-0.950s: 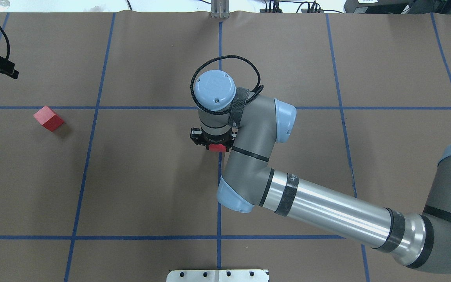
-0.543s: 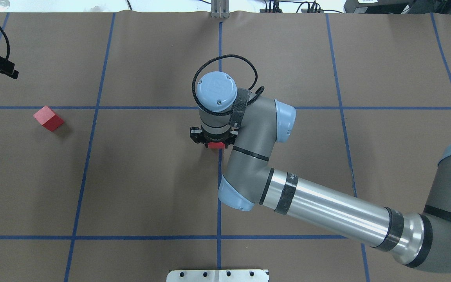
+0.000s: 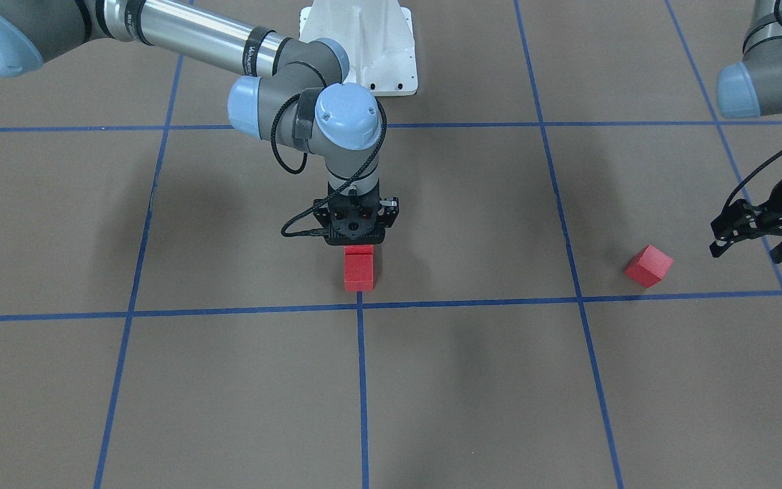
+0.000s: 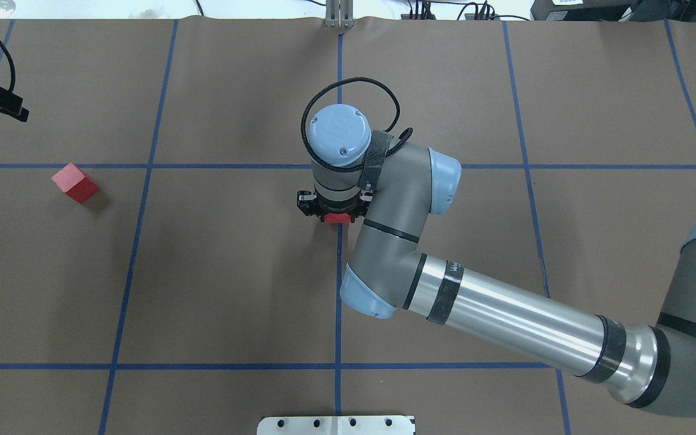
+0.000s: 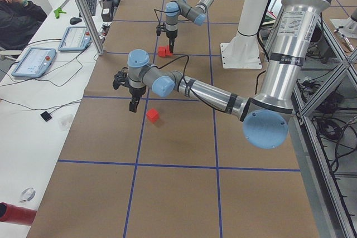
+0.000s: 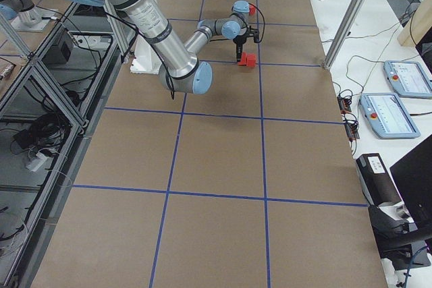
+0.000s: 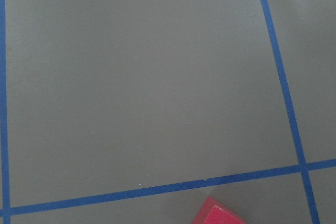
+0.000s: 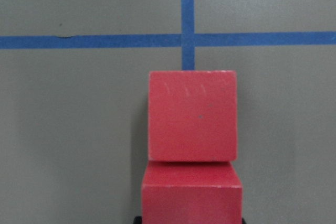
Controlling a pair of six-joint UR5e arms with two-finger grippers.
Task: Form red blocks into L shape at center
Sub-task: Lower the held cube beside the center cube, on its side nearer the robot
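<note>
Here, my right claw (image 3: 357,239) grips one of two touching red blocks (image 3: 358,272); left claw (image 3: 746,256) spread apart.

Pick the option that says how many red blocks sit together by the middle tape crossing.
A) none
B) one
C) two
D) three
C: the front-facing view shows two red blocks touching end to end just below the right gripper. The third block lies apart, off near the left gripper.
</note>
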